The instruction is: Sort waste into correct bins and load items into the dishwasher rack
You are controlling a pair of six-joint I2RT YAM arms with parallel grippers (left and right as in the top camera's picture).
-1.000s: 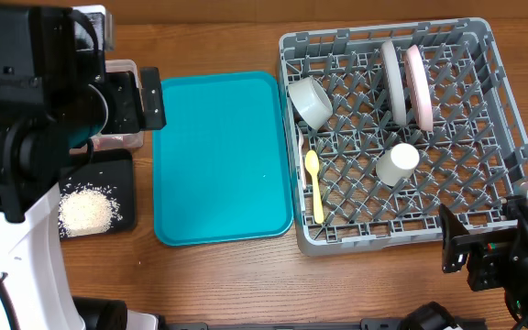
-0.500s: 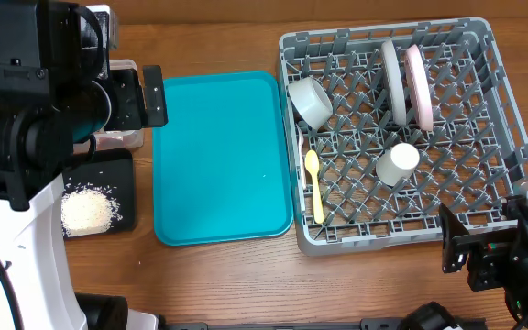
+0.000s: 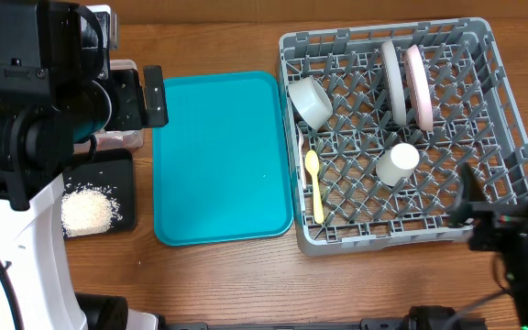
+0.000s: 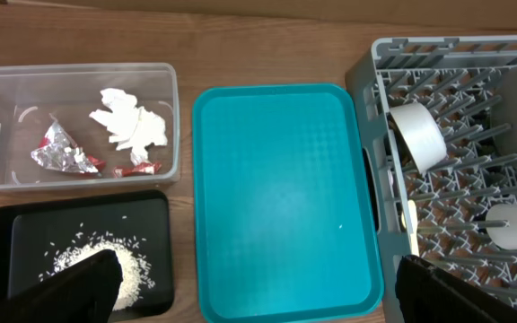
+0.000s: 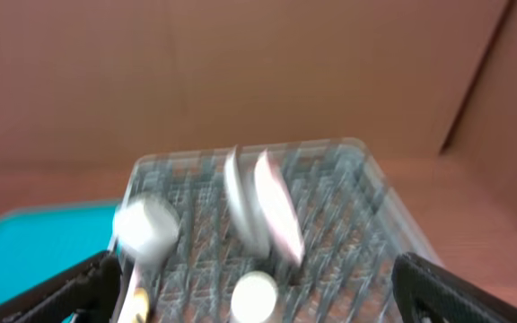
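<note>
The grey dishwasher rack (image 3: 502,110) holds two upright plates, a white one (image 3: 393,82) and a pink one (image 3: 420,87). It also holds a small bowl (image 3: 311,101), a white cup (image 3: 398,163) and a yellow spoon (image 3: 314,188). The clear tub (image 4: 173,117) holds red-and-silver wrappers (image 4: 61,154) and a white napkin (image 4: 133,126). The black tray (image 4: 25,224) holds rice grains (image 4: 106,265). My left gripper (image 4: 258,287) is open and empty, high above the trays. My right gripper (image 5: 258,287) is open and empty, facing the rack from its near right corner; this view is blurred.
A large teal tray (image 3: 220,156) lies between the bins and the rack, with nothing on it. My left arm (image 3: 44,119) covers most of the tub in the overhead view. My right arm (image 3: 521,243) overlaps the rack's near right corner.
My right arm has moved up and to the right onto the rack's near right corner. My left arm shifted slightly, then held still.
</note>
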